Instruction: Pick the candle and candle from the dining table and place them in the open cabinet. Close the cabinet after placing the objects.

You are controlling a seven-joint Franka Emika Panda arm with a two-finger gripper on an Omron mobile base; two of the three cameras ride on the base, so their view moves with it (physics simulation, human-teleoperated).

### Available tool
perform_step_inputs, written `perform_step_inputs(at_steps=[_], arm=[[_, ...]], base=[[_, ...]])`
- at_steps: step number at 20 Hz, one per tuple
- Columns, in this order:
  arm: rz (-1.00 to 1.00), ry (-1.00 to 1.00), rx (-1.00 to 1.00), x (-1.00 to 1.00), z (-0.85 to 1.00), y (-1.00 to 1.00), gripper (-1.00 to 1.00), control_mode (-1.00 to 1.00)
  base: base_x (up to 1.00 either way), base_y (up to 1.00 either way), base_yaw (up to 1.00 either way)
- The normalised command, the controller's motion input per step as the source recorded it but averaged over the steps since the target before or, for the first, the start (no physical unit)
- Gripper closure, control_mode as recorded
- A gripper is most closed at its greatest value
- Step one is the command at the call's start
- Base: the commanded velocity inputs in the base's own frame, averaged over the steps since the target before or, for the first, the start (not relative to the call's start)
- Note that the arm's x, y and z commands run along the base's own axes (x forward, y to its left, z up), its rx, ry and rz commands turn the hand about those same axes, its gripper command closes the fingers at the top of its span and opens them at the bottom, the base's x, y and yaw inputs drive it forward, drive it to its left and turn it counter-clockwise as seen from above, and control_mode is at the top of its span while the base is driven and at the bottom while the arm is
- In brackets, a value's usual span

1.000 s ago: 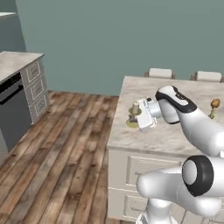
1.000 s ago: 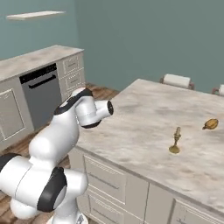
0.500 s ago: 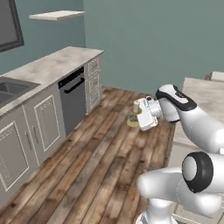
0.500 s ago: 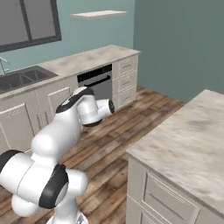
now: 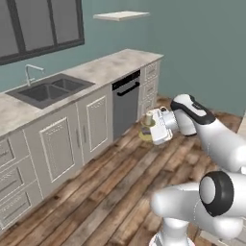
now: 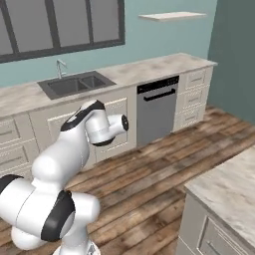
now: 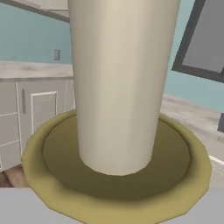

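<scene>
The stubby white candle is held clamped in the nearly closed claw, carried above the wooden floor near the dishwasher. Transport is underway; next, the open cabinet must be reached and the candle set inside.

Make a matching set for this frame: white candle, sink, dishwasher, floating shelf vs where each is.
Things:
1. white candle
2. sink
3. dishwasher
4. floating shelf

Places:
a. high on the teal wall
b. set into the worktop under the window
c. held in the gripper, above the wood floor
d. under the worktop, between cream cabinet fronts

Pairs: 1-c, 2-b, 3-d, 4-a
</scene>
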Motion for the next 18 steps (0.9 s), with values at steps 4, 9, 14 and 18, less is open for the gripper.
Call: perform_step_inputs(at_steps=[4, 9, 14, 18], arm=[[0.00, 0.00, 0.00, 0.00, 0.00, 0.00, 1.00, 1.00], [0.00, 0.00, 0.00, 0.00, 0.00, 0.00, 1.00, 1.00], [0.00, 0.00, 0.00, 0.00, 0.00, 0.00, 1.00, 1.00], [0.00, 0.00, 0.00, 0.00, 0.00, 0.00, 1.00, 1.00]], base=[[0.00, 0.12, 0.49], [0.05, 0.30, 0.59], [0.07, 0.31, 0.63], [0.09, 0.32, 0.61]])
